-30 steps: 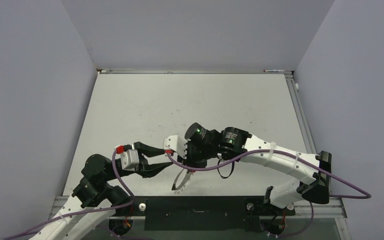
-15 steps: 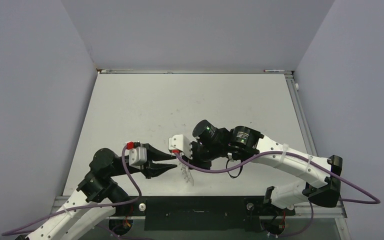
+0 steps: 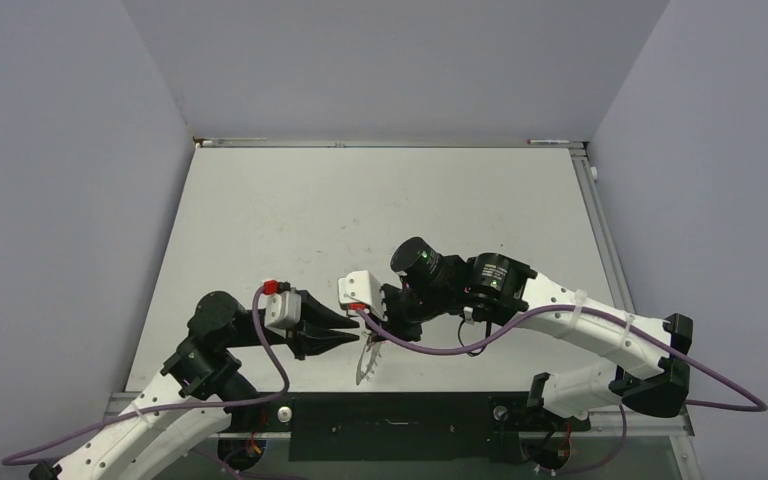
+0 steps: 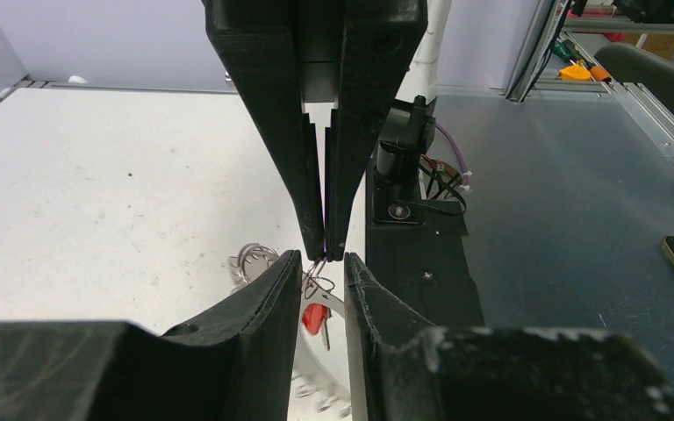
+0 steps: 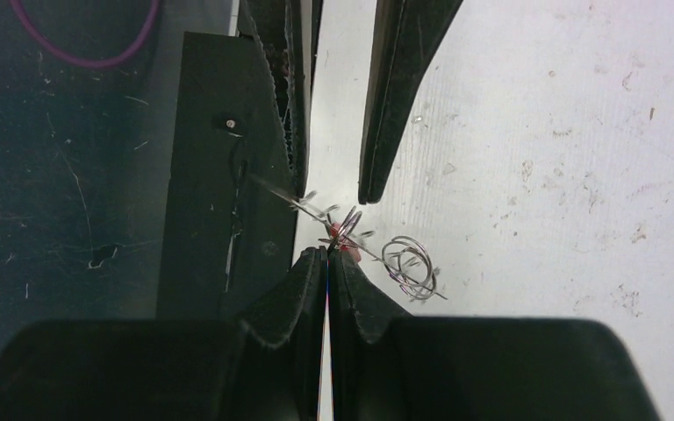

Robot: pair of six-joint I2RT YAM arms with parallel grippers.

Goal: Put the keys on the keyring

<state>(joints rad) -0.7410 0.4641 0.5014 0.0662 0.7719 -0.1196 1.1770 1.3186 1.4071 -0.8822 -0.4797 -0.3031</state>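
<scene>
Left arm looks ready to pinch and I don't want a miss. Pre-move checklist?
1. Right jaws shut on the keyring: ok.
2. Left jaws facing the right jaws, tips close together: ok.
3. Left jaws gripping something: not ok, a gap shows between them.
4. Key in sight, red head visible through that gap: ok.
5. Key already threaded on the keyring: cannot tell, the wires overlap.
6. Small loops attached or loose: cannot tell.
</scene>
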